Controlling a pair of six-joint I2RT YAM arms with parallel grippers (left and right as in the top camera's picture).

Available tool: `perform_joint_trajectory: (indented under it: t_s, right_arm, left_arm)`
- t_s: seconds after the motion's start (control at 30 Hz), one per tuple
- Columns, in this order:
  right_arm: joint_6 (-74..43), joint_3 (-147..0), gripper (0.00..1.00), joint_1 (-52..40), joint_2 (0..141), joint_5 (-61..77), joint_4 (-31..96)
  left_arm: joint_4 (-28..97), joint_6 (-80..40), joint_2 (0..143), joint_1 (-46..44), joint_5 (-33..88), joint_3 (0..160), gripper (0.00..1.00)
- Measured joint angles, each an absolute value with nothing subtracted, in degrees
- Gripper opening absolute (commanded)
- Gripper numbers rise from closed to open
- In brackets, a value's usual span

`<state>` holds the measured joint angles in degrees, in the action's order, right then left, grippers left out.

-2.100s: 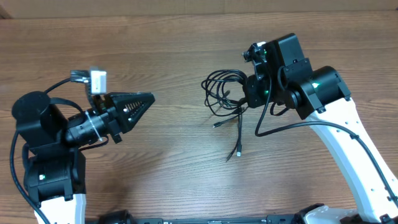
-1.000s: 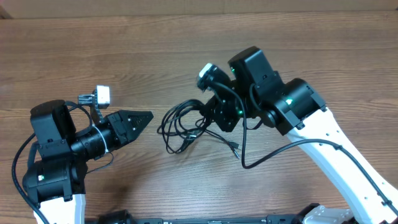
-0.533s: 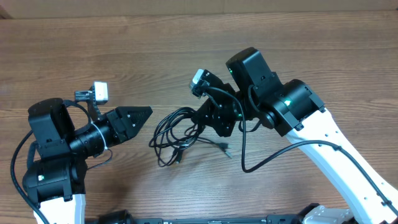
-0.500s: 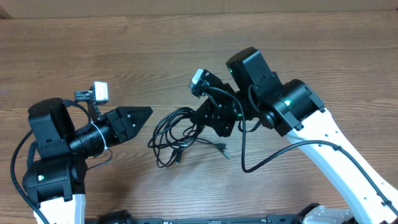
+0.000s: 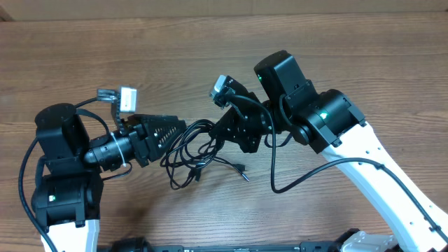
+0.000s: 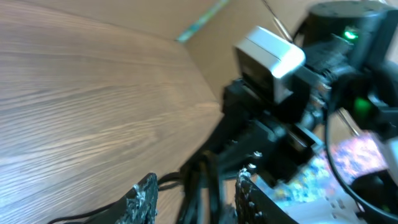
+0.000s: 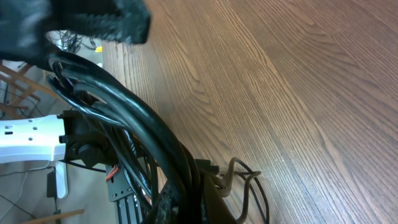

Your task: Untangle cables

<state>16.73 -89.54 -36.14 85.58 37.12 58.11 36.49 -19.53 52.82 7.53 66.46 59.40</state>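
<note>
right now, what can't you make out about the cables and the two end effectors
Fingertips of the right end effector: overhead, hidden under its own wrist; right wrist view, buried by the cables.
How the strands cross: overhead, too thin; left wrist view, blurred.
Whether the left end effector touches them: left wrist view, blurred and cut off by the bottom edge.
Plug ends: overhead, too small.

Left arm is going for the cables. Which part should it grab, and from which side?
Probably the loose loops at the left end of the cables, opposite the right gripper, which is shut on the right end. Come in low from the left, with the left gripper fingers straddling the strands. The loops fan out toward that side, and opposed grips let the arms pull apart.
</note>
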Motion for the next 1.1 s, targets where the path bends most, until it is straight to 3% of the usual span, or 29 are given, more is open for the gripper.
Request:
perform_joint_trajectory:
  t_s: [0.07,0.2,0.23,0.33,0.43,0.53,0.63,0.7,0.73,1.1]
  right_arm:
    - [16.3,-89.5,0.04,-36.1,85.6,37.1,58.1]
    - [15.6,-89.5,0.04,-36.1,85.6,37.2,57.9]
    - [15.4,-89.5,0.04,-36.1,85.6,37.2,57.8]
    - [15.0,-89.5,0.04,-36.1,85.6,37.3,57.7]
    - [14.3,-89.5,0.04,-36.1,85.6,37.3,56.6]
    - [13.2,-89.5,0.04,-36.1,85.6,37.3,54.9]
    - [12.2,-89.5,0.04,-36.1,85.6,37.2,54.2]
    - [11.9,-89.5,0.04,-36.1,85.6,37.3,54.0]
    - [11.8,-89.5,0.04,-36.1,85.6,37.3,53.9]
    - [10.9,-89.5,0.04,-36.5,85.6,34.7,59.4]
  left_arm:
    - [36.4,-19.3,52.8,7.5,67.7,59.4,0.35]
    - [36.4,-19.2,52.8,7.5,68.7,59.4,0.06]
    - [36.4,-19.1,52.8,7.5,68.9,59.4,0.04]
    - [36.4,-18.9,52.8,7.5,69.0,59.4,0.08]
    - [36.4,-18.4,52.8,7.5,69.1,59.4,0.34]
    - [37.1,-17.8,52.8,7.1,69.3,59.4,0.39]
    - [38.7,-16.4,52.8,5.9,69.4,59.4,0.31]
    - [39.6,-15.2,52.8,5.1,69.3,59.4,0.1]
    - [39.8,-15.0,52.8,4.9,69.1,59.4,0.04]
    - [40.8,-13.3,52.9,4.0,66.9,59.4,0.04]
